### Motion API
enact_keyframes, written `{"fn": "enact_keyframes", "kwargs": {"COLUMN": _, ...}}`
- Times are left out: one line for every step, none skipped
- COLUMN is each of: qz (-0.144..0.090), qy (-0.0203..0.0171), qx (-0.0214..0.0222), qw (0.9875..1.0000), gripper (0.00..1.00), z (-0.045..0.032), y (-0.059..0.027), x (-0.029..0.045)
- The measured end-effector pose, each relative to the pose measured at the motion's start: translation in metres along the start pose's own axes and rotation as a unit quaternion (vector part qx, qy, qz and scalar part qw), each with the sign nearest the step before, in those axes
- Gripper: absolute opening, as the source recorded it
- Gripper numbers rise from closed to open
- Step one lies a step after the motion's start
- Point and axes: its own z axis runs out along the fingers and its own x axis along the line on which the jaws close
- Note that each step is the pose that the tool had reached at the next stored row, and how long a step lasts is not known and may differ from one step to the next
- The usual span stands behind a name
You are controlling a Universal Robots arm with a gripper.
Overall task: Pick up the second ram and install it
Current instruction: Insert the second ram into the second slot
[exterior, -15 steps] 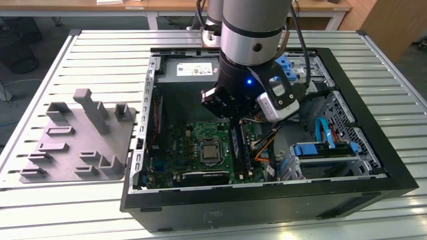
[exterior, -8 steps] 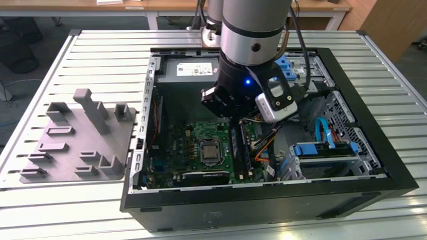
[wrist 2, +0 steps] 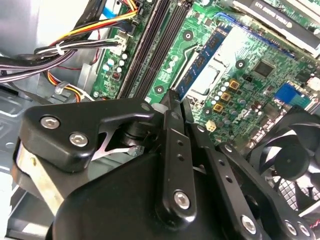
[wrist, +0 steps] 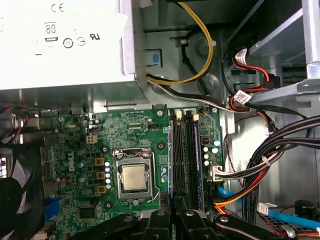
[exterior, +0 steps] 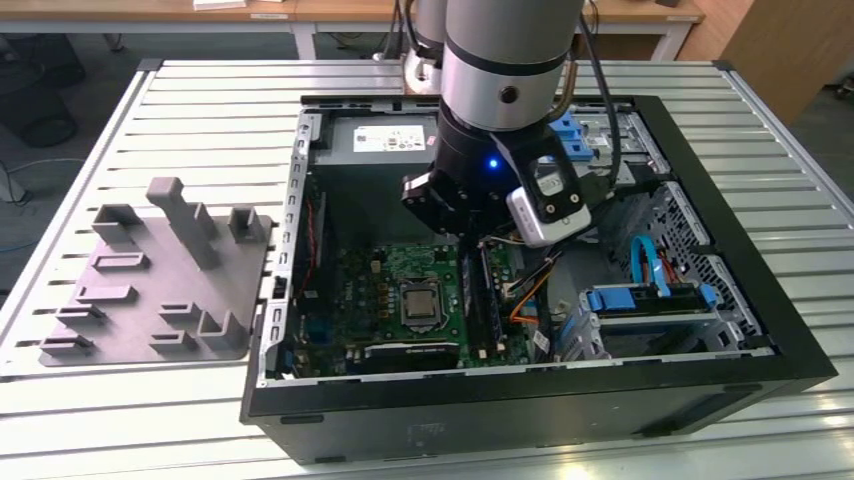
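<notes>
Closest, the gripper [wrist 2: 176, 97]: its black fingers are pulled close together, and they pinch the second ram [wrist 2: 202, 55].
Where the second ram is: it sticks out from the fingertips, a thin long stick, dark and bluish with little chips on it. Its near part hides behind the fingers. It hangs over the green motherboard [wrist: 105, 135] and runs the same way as the slot rails [wrist: 180, 155]. I cannot tell if it touches a slot.
Slot rails: long black lines side by side, next to the silver chip socket [wrist: 132, 176].
Arm [exterior: 505, 60]: it reaches down into the open computer case [exterior: 534, 400].
Cables [wrist: 280, 145]: a bundle beside the rails.
Fan [wrist 2: 290, 150]: black, at the board's edge.
Grey holder plate [exterior: 234, 280]: it lies on the slatted table [exterior: 174, 110] on the exterior view's left of the case — well apart from the gripper.
</notes>
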Motion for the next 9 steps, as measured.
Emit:
{"fn": "enact_keyframes", "kwargs": {"qz": 0.003, "qy": 0.0, "qx": 0.0, "qw": 1.0, "gripper": 0.14, "z": 0.0, "y": 0.0, "x": 0.0}}
{"fn": "enact_keyframes", "kwargs": {"qz": 0.006, "qy": -0.0001, "qx": 0.0, "qw": 1.0, "gripper": 0.14, "z": 0.0, "y": 0.0, "x": 0.0}}
{"fn": "enact_keyframes", "kwargs": {"qz": 0.01, "qy": -0.0001, "qx": 0.0, "qw": 1.0, "gripper": 0.14, "z": 0.0, "y": 0.0, "x": 0.0}}
{"fn": "enact_keyframes", "kwargs": {"qz": 0.014, "qy": -0.0002, "qx": 0.0, "qw": 0.9999, "gripper": 0.14, "z": 0.0, "y": 0.0, "x": 0.0}}
{"fn": "enact_keyframes", "kwargs": {"qz": 0.019, "qy": -0.0003, "qx": 0.0, "qw": 0.9998, "gripper": 0.14, "z": 0.0, "y": 0.0, "x": 0.0}}
{"fn": "enact_keyframes", "kwargs": {"qz": 0.023, "qy": -0.0003, "qx": -0.0001, "qw": 0.9997, "gripper": 0.14, "z": 0.0, "y": 0.0, "x": 0.0}}
{"fn": "enact_keyframes", "kwargs": {"qz": 0.028, "qy": -0.0004, "qx": -0.0001, "qw": 0.9996, "gripper": 0.14, "z": 0.0001, "y": 0.0, "x": 0.0}}
{"fn": "enact_keyframes", "kwargs": {"qz": 0.031, "qy": -0.0004, "qx": -0.0001, "qw": 0.9995, "gripper": 0.14, "z": 0.0001, "y": 0.0, "x": 0.0}}
{"fn": "enact_keyframes", "kwargs": {"qz": 0.032, "qy": -0.0005, "qx": -0.0001, "qw": 0.9995, "gripper": 0.14, "z": 0.0001, "y": 0.0, "x": 0.0}}
